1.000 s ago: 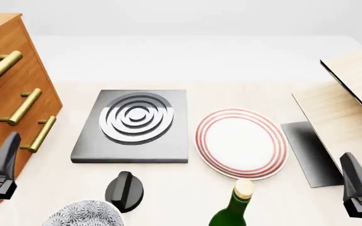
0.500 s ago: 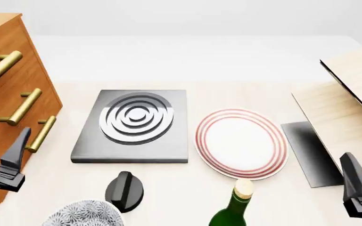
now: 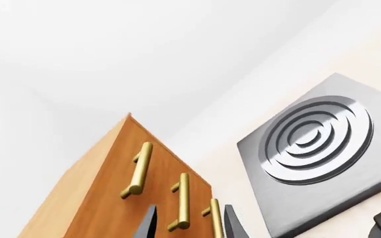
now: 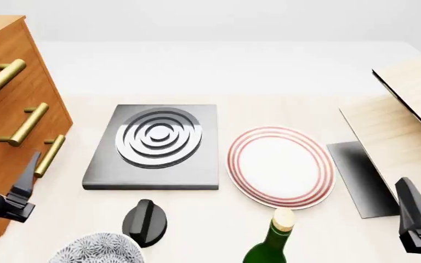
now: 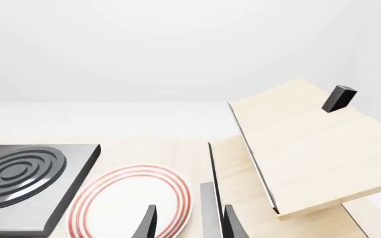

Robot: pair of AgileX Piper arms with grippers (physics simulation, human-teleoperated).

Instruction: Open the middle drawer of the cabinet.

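The cabinet [image 4: 9, 109] stands at the table's left edge, its three drawers all shut. The middle drawer [image 4: 2, 123] carries the centre gold bar handle [image 4: 26, 124], between the top and bottom handles. My left gripper [image 4: 22, 185] is open and empty, low in front of the cabinet, just below the bottom handle [image 4: 50, 155]. In the left wrist view the cabinet [image 3: 104, 198] fills the lower part, and the middle handle [image 3: 182, 201] sits just beyond my open left gripper [image 3: 190, 229]. My right gripper [image 4: 417, 219] is open and empty at the front right; it also shows in the right wrist view [image 5: 190, 225].
A black stove plate [image 4: 155, 145] lies mid-table, with a red-rimmed white plate [image 4: 280, 167] to its right. A black knob [image 4: 144, 222], a patterned bowl [image 4: 97, 249] and a green bottle [image 4: 273, 244] stand along the front. A tilted wooden board [image 4: 404, 126] and a dark slab [image 4: 360, 178] are at the right.
My left gripper has moved right and forward along the cabinet's base and turned towards the drawer handles. The right arm has not moved.
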